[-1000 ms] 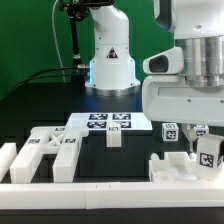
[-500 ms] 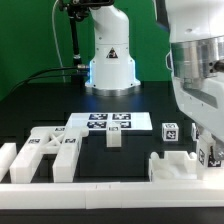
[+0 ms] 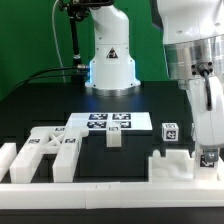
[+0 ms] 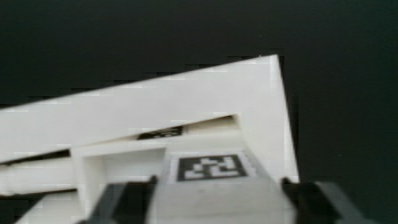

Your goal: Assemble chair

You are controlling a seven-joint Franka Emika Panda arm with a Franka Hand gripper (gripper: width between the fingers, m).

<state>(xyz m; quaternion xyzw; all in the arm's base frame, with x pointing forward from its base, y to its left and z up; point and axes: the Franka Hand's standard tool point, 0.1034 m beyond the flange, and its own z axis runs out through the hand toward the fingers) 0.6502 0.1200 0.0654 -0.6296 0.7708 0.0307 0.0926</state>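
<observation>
The chair [image 3: 55, 150] is so far only loose white parts on the desk [image 3: 40, 105]. Its biggest cluster sits toward the exterior view's left. A small cube [image 3: 113, 138] lies just in front of the marker board [image 3: 108, 121] and a tagged cube to the right of it. A notched slab [image 3: 172, 165] lies toward the exterior view's right.

Your gripper [image 3: 208, 150] is low over the far end of that slab, well apart from the cluster. In the wrist view, a tagged block [image 4: 217, 167] sits straight below the gripper [image 4: 215, 193], centred between its two fingers [image 4: 128, 198] with its tag facing up at the camera. A broad white wedge of the same structure stretches away beyond it.

The fingers stand apart, one on each side of the block and close to its flanks. You cannot tell from these views whether the pads press on it or stand just clear.

Everything now turns on that alignment: the block is directly under the wrist, not off to either side. Judging by this, any move should run straight up or down, because a sideways drift would likely drag the block against the slab.
</observation>
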